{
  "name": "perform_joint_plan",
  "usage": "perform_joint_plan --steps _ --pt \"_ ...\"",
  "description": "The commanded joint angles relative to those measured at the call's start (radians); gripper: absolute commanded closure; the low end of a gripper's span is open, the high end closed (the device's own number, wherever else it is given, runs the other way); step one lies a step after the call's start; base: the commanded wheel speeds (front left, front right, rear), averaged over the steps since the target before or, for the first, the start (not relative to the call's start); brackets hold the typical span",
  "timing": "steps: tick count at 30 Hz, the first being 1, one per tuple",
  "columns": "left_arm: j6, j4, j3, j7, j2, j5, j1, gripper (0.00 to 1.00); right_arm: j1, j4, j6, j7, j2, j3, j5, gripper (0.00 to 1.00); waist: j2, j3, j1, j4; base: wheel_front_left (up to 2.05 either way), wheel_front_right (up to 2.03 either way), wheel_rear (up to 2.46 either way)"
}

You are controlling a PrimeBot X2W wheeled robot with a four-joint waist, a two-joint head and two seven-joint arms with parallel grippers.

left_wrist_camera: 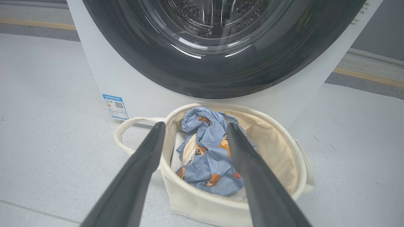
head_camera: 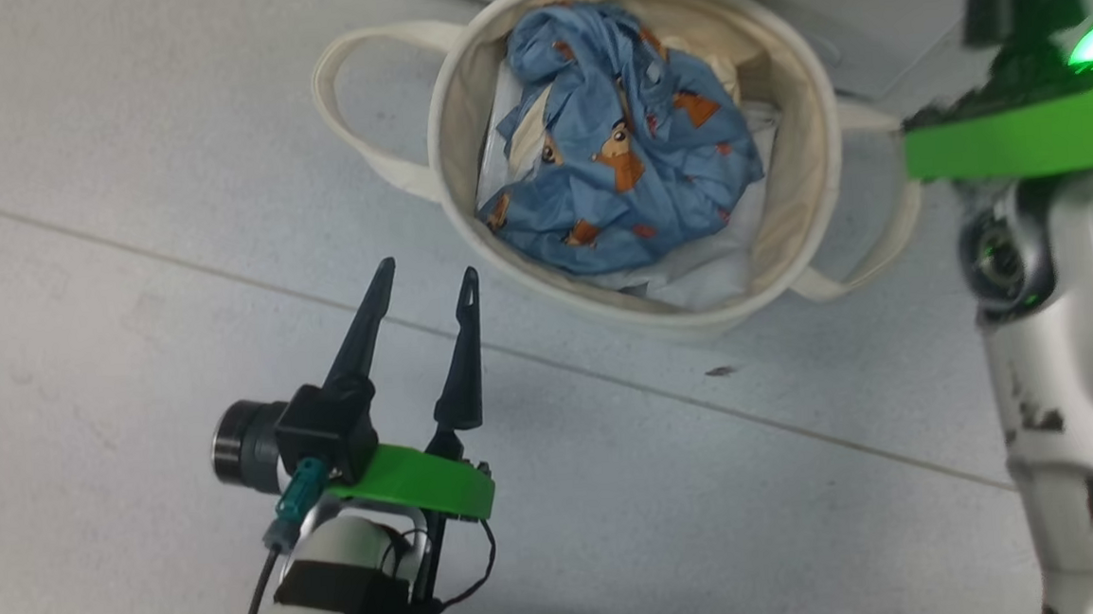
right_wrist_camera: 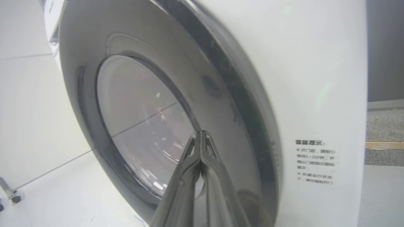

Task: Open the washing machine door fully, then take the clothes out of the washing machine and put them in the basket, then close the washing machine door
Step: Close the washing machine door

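Your left claw (head_camera: 427, 268) stands wide open and empty, its fingers aimed at the basket (head_camera: 811, 139) just beyond their tips. The basket sits upright on the floor (head_camera: 121, 181), mouth up, handles out to either side, with the blue printed clothes (head_camera: 631, 140) bunched inside. Your right claw (right_wrist_camera: 200, 134) is pinched closed on nothing and points at the washing machine door (right_wrist_camera: 139, 113), which lies flat against the washing machine (right_wrist_camera: 315, 78).

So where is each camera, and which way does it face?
Head: looks down at the basket on the floor; left hand, right arm show.
Left wrist: looks along the open left hand toward the washing machine door.
Right wrist: looks along the shut right hand, close on that door.
Shared: head and left wrist both see the basket of clothes.
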Motion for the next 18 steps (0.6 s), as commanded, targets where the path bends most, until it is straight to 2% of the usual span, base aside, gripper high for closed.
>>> perform_joint_plan --steps 1,10,18 --pt "-0.004 -0.024 0.042 -0.007 0.012 0.006 0.020 0.00 0.046 -0.050 0.000 0.003 0.024 0.045 0.003 1.00 -0.0001 -0.047 -0.0001 -0.030 0.00 0.00 0.00" --pt "-0.028 -0.028 0.116 -0.007 0.027 0.017 0.092 0.00 0.257 -0.139 0.000 0.003 -0.012 0.181 -0.059 1.00 -0.0001 -0.208 -0.0001 -0.108 0.00 0.00 0.00" --pt "-0.055 -0.058 0.170 -0.007 0.038 0.025 0.187 0.00 0.451 -0.181 0.000 0.003 0.013 0.138 -0.085 1.00 -0.0001 -0.322 -0.0001 -0.161 0.00 0.00 0.00"
